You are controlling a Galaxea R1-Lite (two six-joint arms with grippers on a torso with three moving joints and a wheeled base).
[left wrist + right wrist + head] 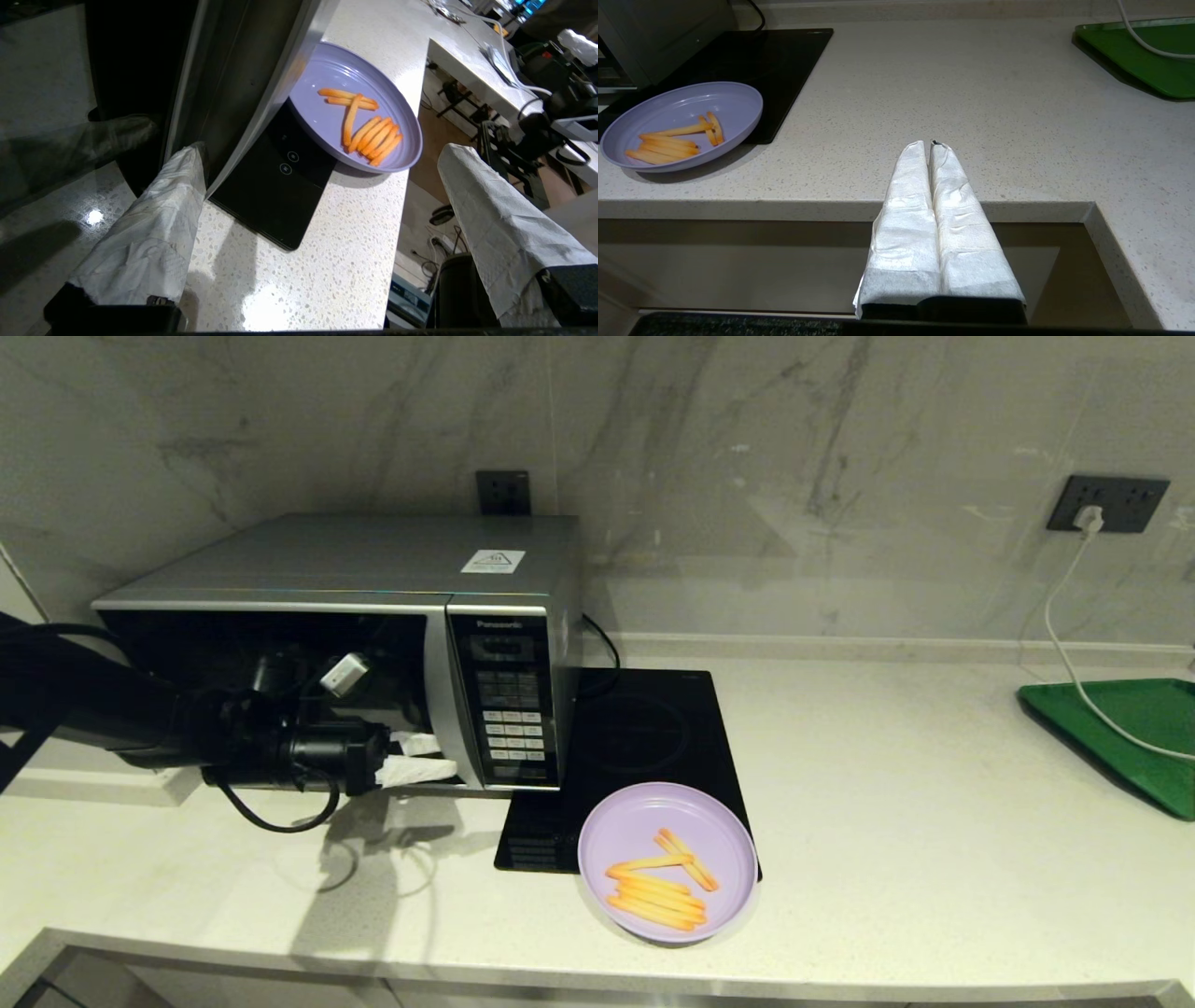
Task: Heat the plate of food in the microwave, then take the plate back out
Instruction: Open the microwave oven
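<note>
Lilac plate of food, orange-yellow sticks, partly over hob.

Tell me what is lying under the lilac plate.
The plate of food rests partly on the black induction hob's front corner and partly on the pale counter. Its near edge stops short of the counter's front edge. Whatever lies directly beneath its centre is covered.

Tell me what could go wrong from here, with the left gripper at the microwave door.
1. The plate of food sits half on the hob, its rim reaching toward the counter edge; a nudge might tip it off.
2. The open left gripper is at the lower door edge of the microwave; its wrapped fingers may slip instead of catching it.
3. The right gripper hangs shut beyond the counter, too far to help.
</note>
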